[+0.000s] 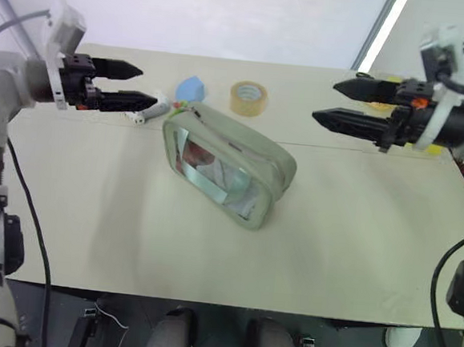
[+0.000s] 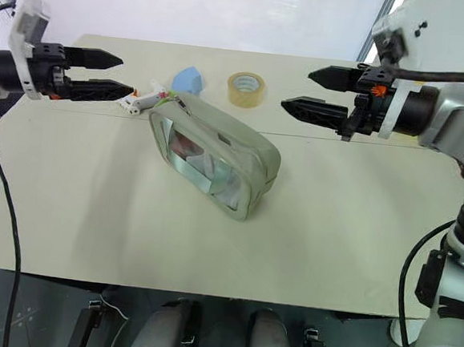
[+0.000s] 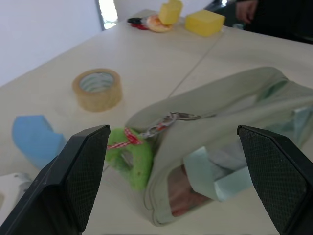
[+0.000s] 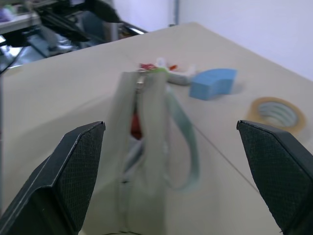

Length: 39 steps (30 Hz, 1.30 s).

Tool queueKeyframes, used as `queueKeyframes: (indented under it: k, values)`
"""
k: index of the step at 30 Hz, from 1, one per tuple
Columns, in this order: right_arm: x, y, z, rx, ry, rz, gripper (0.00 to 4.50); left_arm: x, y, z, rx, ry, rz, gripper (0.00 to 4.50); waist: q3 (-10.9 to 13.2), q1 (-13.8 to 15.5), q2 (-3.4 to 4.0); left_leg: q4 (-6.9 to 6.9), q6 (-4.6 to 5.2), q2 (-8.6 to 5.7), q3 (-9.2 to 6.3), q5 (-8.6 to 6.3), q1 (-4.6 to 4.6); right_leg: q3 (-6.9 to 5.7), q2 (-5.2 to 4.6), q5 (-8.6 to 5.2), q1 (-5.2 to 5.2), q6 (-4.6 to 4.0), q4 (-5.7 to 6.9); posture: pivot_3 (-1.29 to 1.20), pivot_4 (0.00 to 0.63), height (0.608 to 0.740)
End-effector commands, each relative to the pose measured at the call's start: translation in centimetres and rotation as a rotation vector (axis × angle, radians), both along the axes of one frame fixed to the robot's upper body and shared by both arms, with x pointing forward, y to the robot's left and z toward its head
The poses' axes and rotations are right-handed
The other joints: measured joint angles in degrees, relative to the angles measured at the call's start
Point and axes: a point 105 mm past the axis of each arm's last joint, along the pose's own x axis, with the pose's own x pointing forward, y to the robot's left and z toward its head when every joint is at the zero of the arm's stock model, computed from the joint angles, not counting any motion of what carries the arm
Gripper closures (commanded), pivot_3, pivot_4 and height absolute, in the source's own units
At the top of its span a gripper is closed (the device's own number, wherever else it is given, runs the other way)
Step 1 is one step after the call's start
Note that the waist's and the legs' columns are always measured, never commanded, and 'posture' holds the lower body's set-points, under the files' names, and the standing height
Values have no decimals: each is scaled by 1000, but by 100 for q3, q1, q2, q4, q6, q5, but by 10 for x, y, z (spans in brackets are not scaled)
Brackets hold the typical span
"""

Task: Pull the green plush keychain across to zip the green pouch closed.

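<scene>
so nothing's really started here as far as i can tell. the green pouch (image 1: 226,167) sits on its side in the middle of the table (image 1: 347,247), clear window facing the robot, red and white stuff visible inside. the green plush keychain (image 3: 131,160) hangs at the pouch's far-left corner, clipped to the zipper pull with a bit of red-and-white cord, resting on the table just beside the pouch. since the pull is parked at that end, my guess is the zip is fully open and the whole run is left to do.

left gripper (image 1: 134,85) hovers above the table off to the left of the pouch, fingers spread apart, nothing in them. right gripper (image 1: 338,101) is the same deal on the other side, jaws wide, empty, well apart from the pouch.

behind the pouch there's a blue foam piece (image 1: 191,87), a tape roll (image 1: 248,98) and a small white thing (image 1: 146,112) near the keychain.

so still to go: grab the charm, steady the pouch, drag it across.
</scene>
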Motion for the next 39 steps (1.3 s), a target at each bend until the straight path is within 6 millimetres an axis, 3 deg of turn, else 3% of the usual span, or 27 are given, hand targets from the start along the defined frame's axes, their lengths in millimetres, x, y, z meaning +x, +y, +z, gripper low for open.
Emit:
queueKeyframes:
  k: [1, 6, 15, 24, 29, 36, 38, 39]
  values:
    - [-16, 8, 1, -30, -11, 62, 10, -4, -2, 6, 39, -40, -19, 57, 0, -2, 0, 2, 14, 0, 0, -8, 0, 0, 0, 0, 0, 0, 0, 0, 150, 740]
    - [-20, 7, -11, -100, -5, 51, 10, -7, -3, 6, 55, -45, -26, 57, 0, -9, 0, 3, 26, 1, -1, -15, -4, 1, 0, 0, -7, 0, 3, 0, 150, 740]
    - [-12, 17, -4, -75, -51, 35, 10, -7, -3, 4, 61, -57, -16, 57, 1, -16, -1, 4, 24, 3, 0, -14, -4, 4, 2, 0, -11, 0, 6, 0, 150, 740]
    - [10, 66, -5, -7, -42, 6, 10, -30, -23, 17, 23, -48, -141, 57, 1, -25, -1, 4, 2, 6, 1, -1, -7, 5, 2, 0, -16, 0, 9, 0, 150, 740]
    - [12, 101, -33, -86, -19, 67, 10, -37, -31, 5, 81, -44, -166, 57, 0, -22, -1, 5, 2, 6, 0, -1, -5, 7, 2, 0, -15, 0, 11, 0, 150, 740]
    - [18, 111, -79, -278, -31, 112, 10, -40, -34, 4, 94, -51, -146, 57, 0, -19, -2, 5, 4, 2, -1, -2, -8, 7, 2, 0, -15, 0, 10, 0, 150, 740]
    - [23, 111, -83, -307, -51, 114, 523, -42, -35, 1, 100, -49, -145, 0, 1, -31, -2, 5, 11, 2, -1, -6, -7, 7, 3, 0, -16, 0, 10, 0, 150, 740]
    - [24, 111, -84, -324, -69, 123, 984, -42, -36, 1, 99, -49, -144, 0, 1, -33, -2, 5, 21, 3, -1, -12, -7, 7, 5, 0, -18, 0, 11, 0, 150, 740]
